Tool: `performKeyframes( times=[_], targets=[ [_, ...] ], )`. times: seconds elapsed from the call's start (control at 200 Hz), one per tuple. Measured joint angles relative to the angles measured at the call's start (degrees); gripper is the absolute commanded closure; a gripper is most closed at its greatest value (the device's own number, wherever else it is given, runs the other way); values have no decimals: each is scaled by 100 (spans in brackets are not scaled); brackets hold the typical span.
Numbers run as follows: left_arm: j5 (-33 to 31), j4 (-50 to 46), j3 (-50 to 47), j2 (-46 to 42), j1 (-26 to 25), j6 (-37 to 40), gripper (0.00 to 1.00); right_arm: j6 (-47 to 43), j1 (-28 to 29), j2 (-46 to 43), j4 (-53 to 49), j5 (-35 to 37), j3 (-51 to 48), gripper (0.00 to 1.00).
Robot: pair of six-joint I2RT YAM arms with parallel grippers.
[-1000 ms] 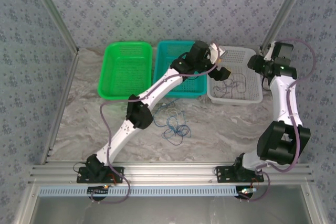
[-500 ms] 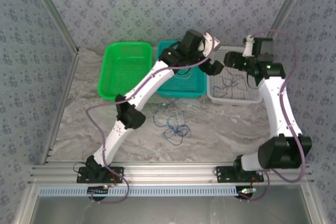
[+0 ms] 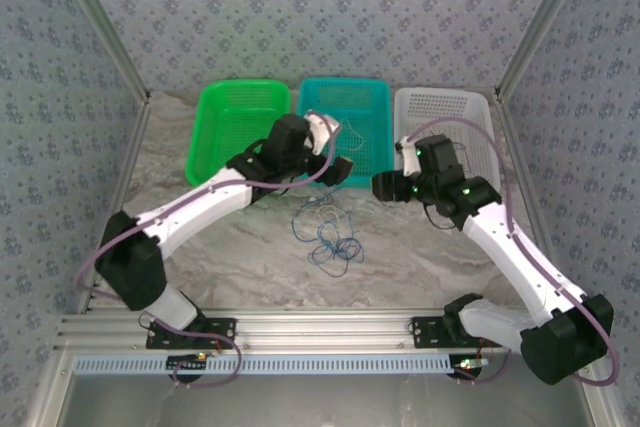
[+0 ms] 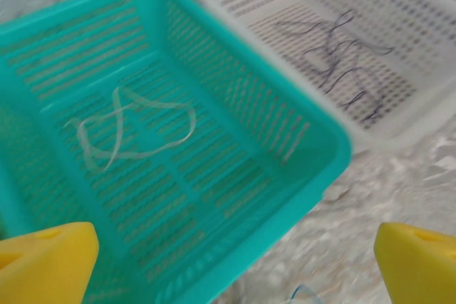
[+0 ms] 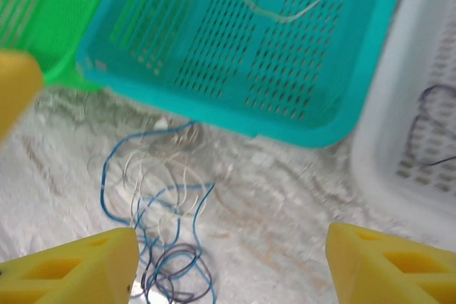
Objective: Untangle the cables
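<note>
A green basket (image 3: 240,132) stands leftmost on the table (image 3: 420,247). Beside it, the teal basket (image 3: 345,81) holds one loose white cable (image 4: 135,129). At the right, the white basket (image 3: 440,95) holds thin dark cables (image 4: 338,55). The tangle (image 3: 325,232) of blue, white and dark cables lies on the table just in front of the teal basket. The left claw (image 3: 338,159) hangs spread wide over that basket's near rim, pinching nothing, with the tangle just nearer the arm bases. The right claw (image 5: 231,268), also spread and pinching nothing, hangs to the tangle's right, apart from it.
</note>
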Motion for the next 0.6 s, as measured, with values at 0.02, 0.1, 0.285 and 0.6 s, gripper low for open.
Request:
performKeyframes(
  times=[0.02, 0.1, 0.285, 0.6],
  targets=[
    [-74, 72, -199, -146, 11, -37, 0, 24, 42, -7, 44, 2, -85, 30],
    [-254, 284, -868, -651, 55, -219, 1, 173, 258, 39, 315, -4, -505, 31],
    [-492, 492, -2028, -1585, 245, -662, 1, 380, 979, 715, 890, 24, -1034, 33],
    [-678, 710, -2935, -2033, 271, -1211, 1, 651, 1202, 1659, 1709, 238, -1272, 41]
  ],
)
